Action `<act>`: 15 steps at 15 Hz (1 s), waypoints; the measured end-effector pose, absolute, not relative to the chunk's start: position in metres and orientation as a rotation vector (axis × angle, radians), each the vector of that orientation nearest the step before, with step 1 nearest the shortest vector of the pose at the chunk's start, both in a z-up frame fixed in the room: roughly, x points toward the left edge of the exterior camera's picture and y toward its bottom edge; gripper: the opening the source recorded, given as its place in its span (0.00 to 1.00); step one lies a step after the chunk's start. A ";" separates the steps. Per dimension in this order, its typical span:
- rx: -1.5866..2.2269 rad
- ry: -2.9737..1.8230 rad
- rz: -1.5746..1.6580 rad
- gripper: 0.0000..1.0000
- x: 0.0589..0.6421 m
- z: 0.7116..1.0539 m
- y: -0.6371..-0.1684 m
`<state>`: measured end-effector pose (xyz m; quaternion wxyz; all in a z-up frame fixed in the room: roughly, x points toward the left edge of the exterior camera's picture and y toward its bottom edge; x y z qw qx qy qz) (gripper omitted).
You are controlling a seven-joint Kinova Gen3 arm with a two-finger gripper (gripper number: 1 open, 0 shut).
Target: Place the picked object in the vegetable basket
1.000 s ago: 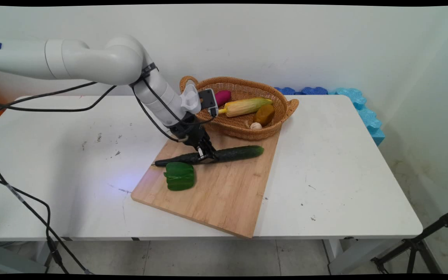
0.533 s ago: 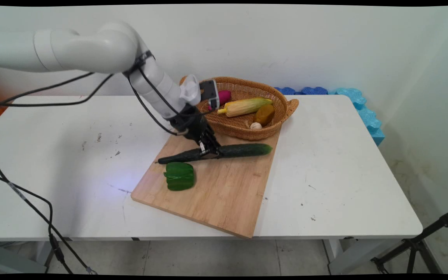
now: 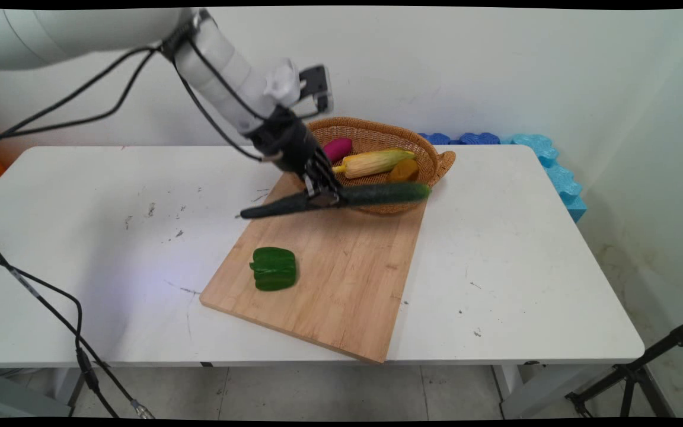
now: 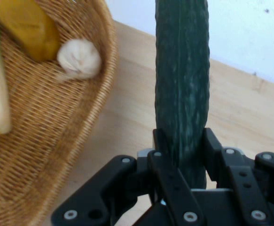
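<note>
My gripper [image 3: 322, 198] is shut on a long dark green cucumber [image 3: 371, 194], held near its middle and lifted off the wooden cutting board [image 3: 341, 284]. The cucumber hangs roughly level, its right end in front of the wicker basket [image 3: 430, 155]. In the hand view the cucumber [image 4: 181, 80] runs straight up from between my fingers [image 4: 162, 150], with the basket [image 4: 43, 141] to the left. A green bell pepper [image 3: 274, 268] lies on the board's left part, below and to the left of the gripper.
The basket holds a corn cob [image 3: 374, 163], a magenta vegetable [image 3: 338, 149], a brown-yellow one [image 3: 404, 171] and a garlic bulb [image 4: 79, 59]. Blue foam pieces [image 3: 546, 163] line the table's back right edge. Black cables [image 3: 33, 290] hang at the left.
The gripper has risen and moved a little right with the cucumber, lifting it off the board to basket height. The bell pepper stayed put.
</note>
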<state>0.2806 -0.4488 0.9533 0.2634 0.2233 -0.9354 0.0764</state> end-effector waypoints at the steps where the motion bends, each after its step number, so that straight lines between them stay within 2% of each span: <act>1: 0.604 -2.525 0.221 0.00 0.282 0.964 -0.453; 8: 0.663 -2.524 0.357 0.00 0.301 1.000 -0.501; 15: 0.736 -2.577 0.443 0.00 0.317 0.978 -0.549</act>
